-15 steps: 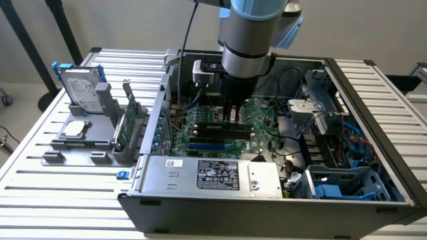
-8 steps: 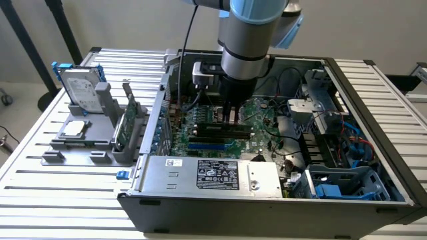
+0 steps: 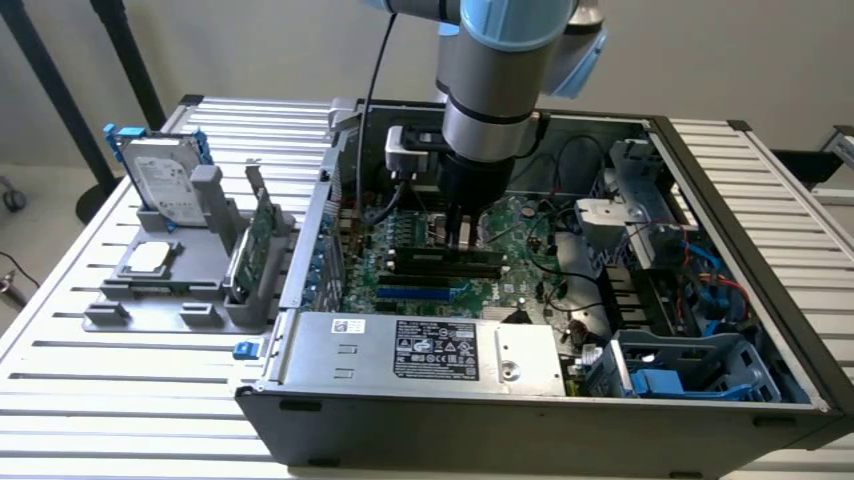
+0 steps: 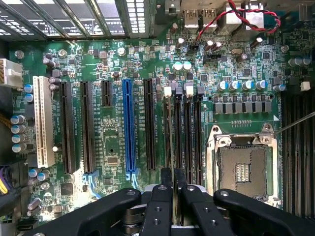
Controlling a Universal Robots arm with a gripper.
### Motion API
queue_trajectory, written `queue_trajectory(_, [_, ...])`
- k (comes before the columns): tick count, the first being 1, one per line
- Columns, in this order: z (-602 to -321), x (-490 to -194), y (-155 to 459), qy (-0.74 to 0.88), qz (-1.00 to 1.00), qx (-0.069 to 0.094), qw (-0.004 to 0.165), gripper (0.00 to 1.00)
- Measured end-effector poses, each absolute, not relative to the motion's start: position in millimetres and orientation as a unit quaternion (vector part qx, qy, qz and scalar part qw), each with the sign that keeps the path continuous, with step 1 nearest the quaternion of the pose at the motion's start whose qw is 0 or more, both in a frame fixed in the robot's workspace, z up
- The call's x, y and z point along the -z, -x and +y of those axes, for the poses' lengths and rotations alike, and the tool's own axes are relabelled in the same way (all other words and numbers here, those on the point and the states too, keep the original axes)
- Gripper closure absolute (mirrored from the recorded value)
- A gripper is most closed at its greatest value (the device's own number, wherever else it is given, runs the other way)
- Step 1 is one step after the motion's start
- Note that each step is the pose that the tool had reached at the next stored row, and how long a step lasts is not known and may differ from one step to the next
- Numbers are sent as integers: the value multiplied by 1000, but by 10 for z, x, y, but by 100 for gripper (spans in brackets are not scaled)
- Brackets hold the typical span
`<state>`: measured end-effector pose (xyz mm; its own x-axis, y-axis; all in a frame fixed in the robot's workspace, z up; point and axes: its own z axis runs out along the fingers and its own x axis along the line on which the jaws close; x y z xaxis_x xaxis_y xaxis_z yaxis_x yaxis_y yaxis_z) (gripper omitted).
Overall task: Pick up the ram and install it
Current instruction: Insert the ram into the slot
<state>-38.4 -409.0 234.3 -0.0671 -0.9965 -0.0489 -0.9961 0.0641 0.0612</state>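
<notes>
I've got the black gripper (image 4: 173,189) pinching the thin green ram stick (image 4: 173,178) over the black memory slots (image 4: 183,137) mid-board, insertion step, needs straight downward seating.

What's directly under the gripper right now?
The gripper is shut above the motherboard's black memory slots, beside the empty CPU socket. Its fingers cover the slots' near ends.

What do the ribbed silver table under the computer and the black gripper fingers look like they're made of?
The ribbed silver table looks like bare aluminium: pale, matte grey, slotted rails running its length. The black gripper fingers seem to be metal with a dark satin coating, judging by crisp edges, soft highlights and small screw holes; hard plastic can't be ruled out.
</notes>
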Motion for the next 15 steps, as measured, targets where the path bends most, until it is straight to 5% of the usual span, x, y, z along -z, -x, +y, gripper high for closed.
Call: queue_trajectory(15, [-4090,-2303,384,-683,-729,39,3,86])
